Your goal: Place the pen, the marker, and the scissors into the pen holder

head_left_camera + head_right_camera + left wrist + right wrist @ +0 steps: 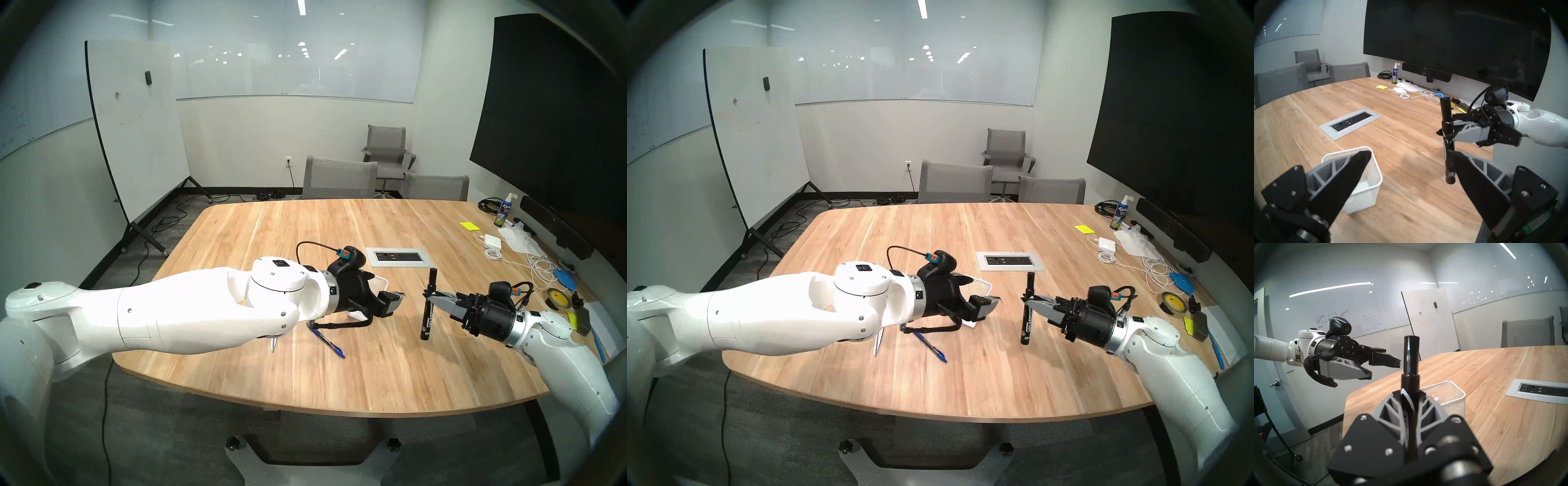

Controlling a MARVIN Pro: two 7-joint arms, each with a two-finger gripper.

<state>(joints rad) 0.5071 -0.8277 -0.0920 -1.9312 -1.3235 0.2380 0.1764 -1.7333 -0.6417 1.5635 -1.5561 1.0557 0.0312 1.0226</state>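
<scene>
From the head's left eye I see my right gripper (430,296) clenched on the thick black marker with white lettering (428,305), holding it upright above the pale wooden surface (373,366). My left gripper (390,298) hangs released, jaws spread wide and grasping nothing, well apart from the marker. Behind and under it only slivers of the white wire-mesh pen holder (380,281) show. The slim blue ballpoint pen (330,345) lies flat on the surface below my left wrist. Beside it a short grey pointed tip pokes out from under my left forearm; I take it for the scissors (273,345), though the handles are hidden.

The head's right eye gives nearly the same: marker (1027,314) upright in the right gripper (1029,300), pen (932,348) on the surface, the grey tip (877,344) just beside the forearm.

In the left wrist view both black fingers (1349,183) stand far apart. The square pen holder (1364,195) stands upright on the surface behind the left one; the marker (1447,135) hangs off to the right, clamped near its middle.

In the right wrist view the marker (1410,361) rises straight from between my closed fingers (1427,411), and the pen holder (1454,399) stands on the surface just beyond them, with something orange showing through its mesh.
</scene>
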